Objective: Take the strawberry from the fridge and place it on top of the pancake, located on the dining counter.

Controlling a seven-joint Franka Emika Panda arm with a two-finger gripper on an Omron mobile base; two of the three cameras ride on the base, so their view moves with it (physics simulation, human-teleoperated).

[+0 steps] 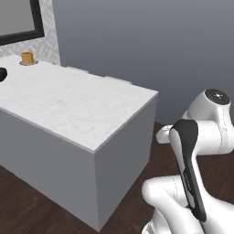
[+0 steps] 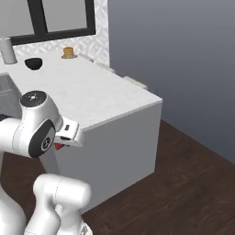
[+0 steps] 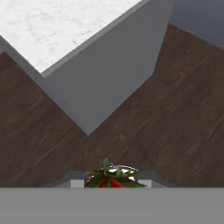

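The strawberry (image 3: 112, 178), red with green leaves, sits between the fingertips of my gripper (image 3: 112, 183), which is shut on it. From the right base view a sliver of the red strawberry (image 2: 58, 146) shows under the hand, and the gripper (image 2: 61, 143) hangs low beside the near wall of the dining counter (image 2: 87, 92). The pancake (image 1: 27, 57), a small golden stack on a plate, stands at the far end of the white marble counter (image 1: 73, 100), well away from the gripper; it is also visible as the pancake (image 2: 69, 52). The hand looks down on the counter's corner (image 3: 61, 30). The fridge is out of view.
A black bowl (image 2: 33, 63) and a grey cup (image 2: 7, 49) stand near the counter's far side. Dark wood floor (image 3: 175, 109) surrounds the counter's corner. A grey wall (image 1: 151, 41) rises behind, and a black-framed window (image 2: 46, 20) is at the back.
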